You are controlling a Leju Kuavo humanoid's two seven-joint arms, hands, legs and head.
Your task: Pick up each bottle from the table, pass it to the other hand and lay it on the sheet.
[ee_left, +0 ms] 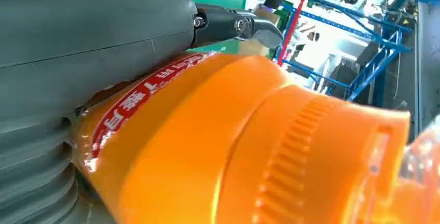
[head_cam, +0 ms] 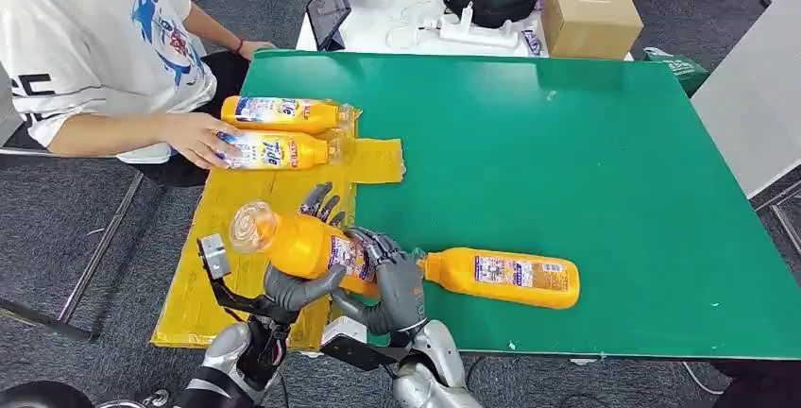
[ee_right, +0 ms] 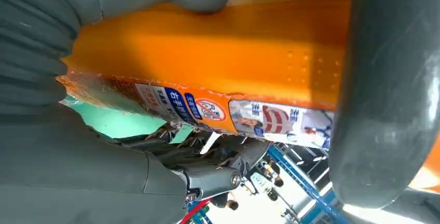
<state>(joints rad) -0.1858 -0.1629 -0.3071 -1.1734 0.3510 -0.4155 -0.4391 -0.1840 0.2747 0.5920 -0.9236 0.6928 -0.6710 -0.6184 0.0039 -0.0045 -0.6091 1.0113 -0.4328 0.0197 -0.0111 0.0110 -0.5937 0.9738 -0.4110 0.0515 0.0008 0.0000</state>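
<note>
A: Where's the risk right now?

B: In the handover. Both the left hand (head_cam: pixel 300 287) and the right hand (head_cam: pixel 395 287) are wrapped round the same orange bottle (head_cam: pixel 304 245), held in the air over the near edge of the yellow sheet (head_cam: pixel 222 219). If one lets go before the other has a firm hold, I'd expect the smooth body to slip and drop, perhaps rolling off the green table (head_cam: pixel 586 162)

A: Which way does it point?

B: Its long axis runs slantwise, cap end up and toward the robot's left, base toward the right hand

A: Anything else in the way?

B: A person's hand (head_cam: pixel 203 139) rests on one of two bottles (head_cam: pixel 276 150) already lying on the sheet; laying this one down too close could knock them. Another bottle (head_cam: pixel 501 278) lies on the table, just beside the right hand
</note>
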